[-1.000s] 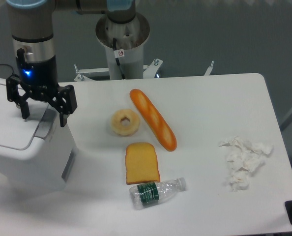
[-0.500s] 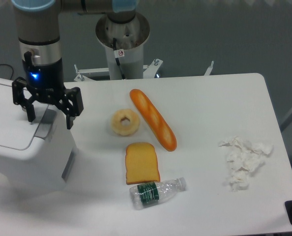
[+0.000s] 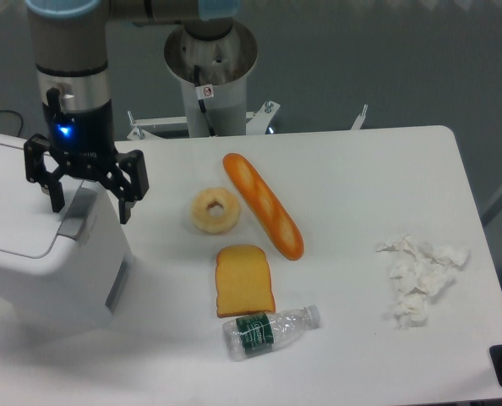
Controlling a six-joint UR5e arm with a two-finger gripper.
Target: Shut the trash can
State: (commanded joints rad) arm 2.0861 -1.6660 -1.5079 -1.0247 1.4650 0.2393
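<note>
The trash can [image 3: 40, 262] is a large white boxy bin at the left edge of the table, with its flat white lid [image 3: 19, 207] lying down on top and a grey latch panel [image 3: 116, 283] on its right side. My gripper [image 3: 90, 207] hangs over the bin's right rear corner, fingers spread wide and open, with nothing between them. One fingertip is over the lid, the other [image 3: 126, 211] just off the bin's right edge.
On the table to the right lie a doughnut [image 3: 215, 211], a long baguette [image 3: 264, 205], a slice of toast [image 3: 244, 280], a small plastic bottle [image 3: 270, 331] and crumpled white tissue [image 3: 420, 277]. The arm's base column [image 3: 210, 76] stands behind the table.
The gripper has shifted slightly right and a little down across the frames, staying open. The trash can's lid and the food items have not moved.
</note>
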